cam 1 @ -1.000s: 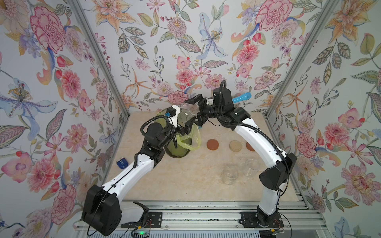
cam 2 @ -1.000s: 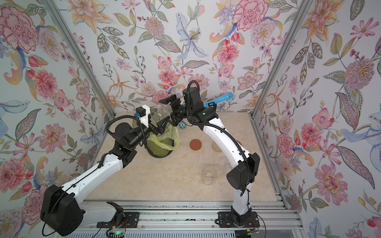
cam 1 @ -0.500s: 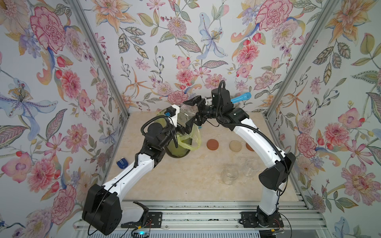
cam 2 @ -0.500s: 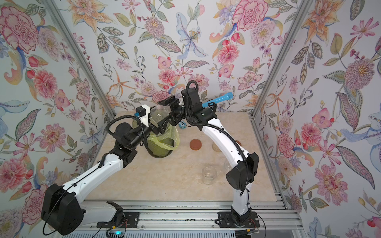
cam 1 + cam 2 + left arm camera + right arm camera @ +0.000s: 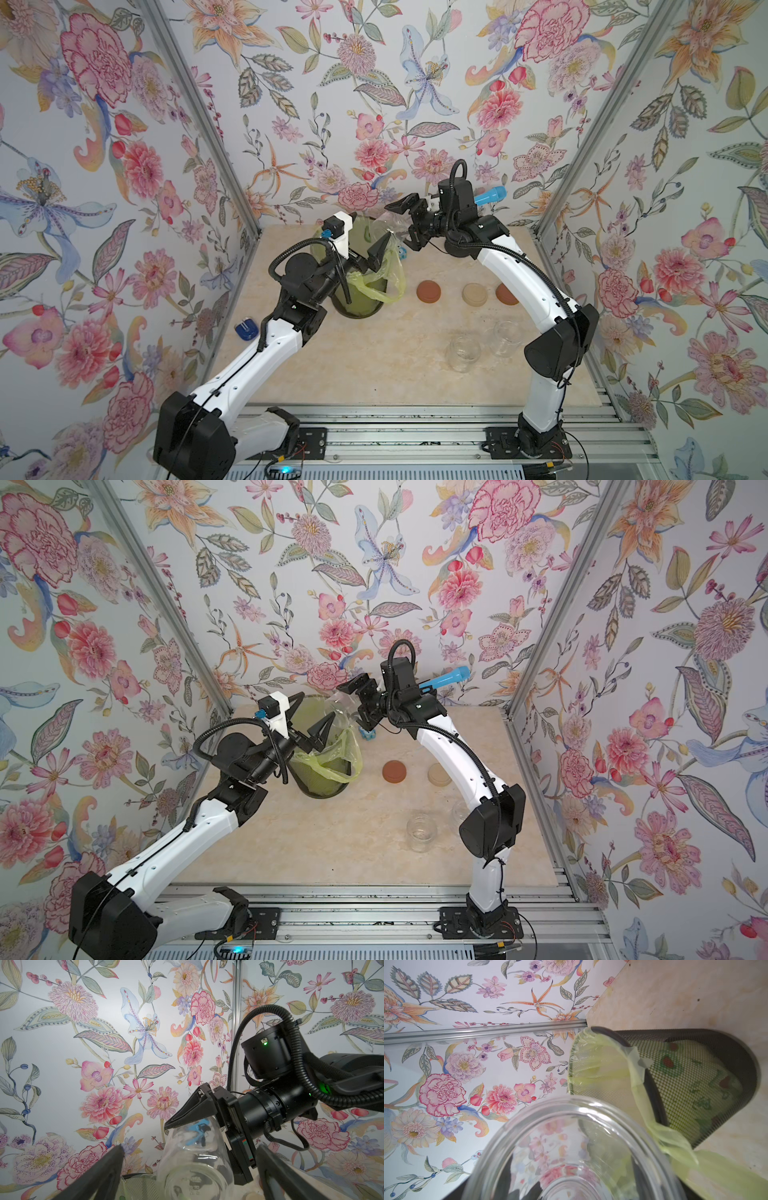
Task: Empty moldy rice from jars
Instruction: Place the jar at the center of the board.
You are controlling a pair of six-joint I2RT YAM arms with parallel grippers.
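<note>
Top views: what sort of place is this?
Probably a staged robot test booth, not a home: floral wallpapered panels in aluminium framing, and arms bolted to a rail at a tabletop.

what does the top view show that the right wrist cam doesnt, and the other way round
Only a top view: three lids, two open jars and both arms. Only the right wrist: a close look through the held jar, with no rice visible inside. Both: that jar, the mesh bin, its green bag and the table.
</note>
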